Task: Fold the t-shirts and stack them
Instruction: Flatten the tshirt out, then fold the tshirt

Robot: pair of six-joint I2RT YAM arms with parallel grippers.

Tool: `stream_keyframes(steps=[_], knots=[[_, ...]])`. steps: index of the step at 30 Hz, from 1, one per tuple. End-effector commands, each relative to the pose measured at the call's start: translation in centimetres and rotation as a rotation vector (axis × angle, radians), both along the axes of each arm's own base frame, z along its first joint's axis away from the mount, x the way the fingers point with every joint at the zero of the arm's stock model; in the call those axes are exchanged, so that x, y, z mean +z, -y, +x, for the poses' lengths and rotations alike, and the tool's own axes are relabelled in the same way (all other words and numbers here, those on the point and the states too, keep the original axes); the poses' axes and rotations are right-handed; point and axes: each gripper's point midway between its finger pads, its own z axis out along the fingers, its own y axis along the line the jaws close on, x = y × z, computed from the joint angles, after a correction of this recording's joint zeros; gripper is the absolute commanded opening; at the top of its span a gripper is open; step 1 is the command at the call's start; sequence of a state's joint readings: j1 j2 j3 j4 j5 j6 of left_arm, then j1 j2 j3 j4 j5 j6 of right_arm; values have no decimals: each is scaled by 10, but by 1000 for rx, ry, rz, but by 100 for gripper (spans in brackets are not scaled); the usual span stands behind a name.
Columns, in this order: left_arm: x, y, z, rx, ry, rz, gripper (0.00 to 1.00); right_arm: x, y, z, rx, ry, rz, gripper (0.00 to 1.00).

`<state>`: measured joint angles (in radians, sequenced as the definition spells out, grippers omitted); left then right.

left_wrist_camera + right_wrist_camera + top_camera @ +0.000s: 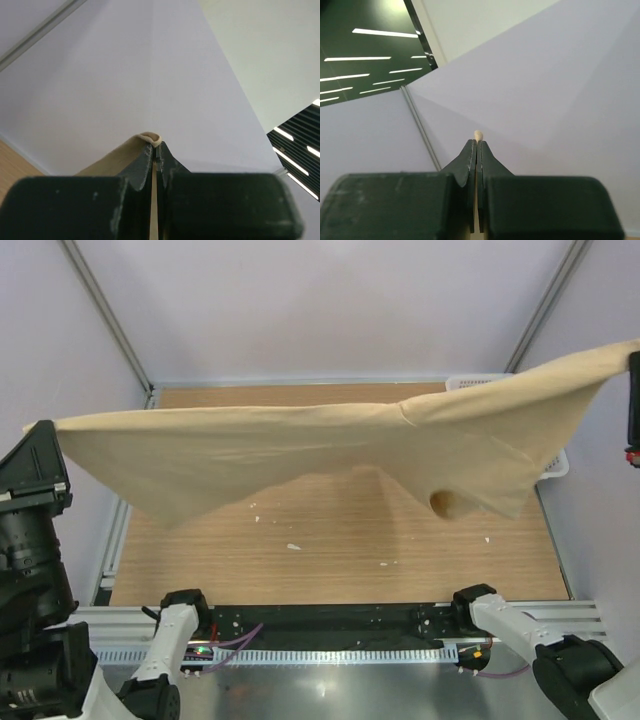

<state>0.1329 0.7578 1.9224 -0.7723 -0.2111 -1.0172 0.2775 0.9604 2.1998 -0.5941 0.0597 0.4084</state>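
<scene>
Above the wooden bench (330,550), a plain tan-beige cloth t-shirt (300,450) hangs stretched in the air. The black left gripper (156,146) is clamped tight on one corner and the black right gripper (477,142) on the other. By my judgement nothing is folded or stacked yet. A white plastic lattice basket (470,383) sits at the bench's far right corner.

Pale lilac walls (330,300) enclose a wood-grain worktop (340,550). Slanting metal posts (105,315) at far left and right corners. Dark ceiling (350,80) overhead, strip lights (372,58) lit.
</scene>
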Motion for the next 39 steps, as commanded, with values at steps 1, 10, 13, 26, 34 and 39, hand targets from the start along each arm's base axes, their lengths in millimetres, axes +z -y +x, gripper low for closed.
stream_keyframes(steps=[1,10,13,26,34,39], knots=[[-13,-6,-6,34,-42,-32,0,-6,-1,4,4,-55,-6,1],[-72,-19,80,49,-245,-10,0,-95,-7,127,-174,-293,-132,1],[-125,-32,128,82,-346,-9,0,-155,-21,192,-202,-389,-204,1],[-366,-74,366,110,-837,59,0,-396,-85,470,-121,-600,-462,1],[-428,-93,452,115,-895,133,0,-481,-103,576,-41,-656,-463,1],[-450,-96,486,73,-909,152,0,-492,-107,601,-39,-650,-456,1]])
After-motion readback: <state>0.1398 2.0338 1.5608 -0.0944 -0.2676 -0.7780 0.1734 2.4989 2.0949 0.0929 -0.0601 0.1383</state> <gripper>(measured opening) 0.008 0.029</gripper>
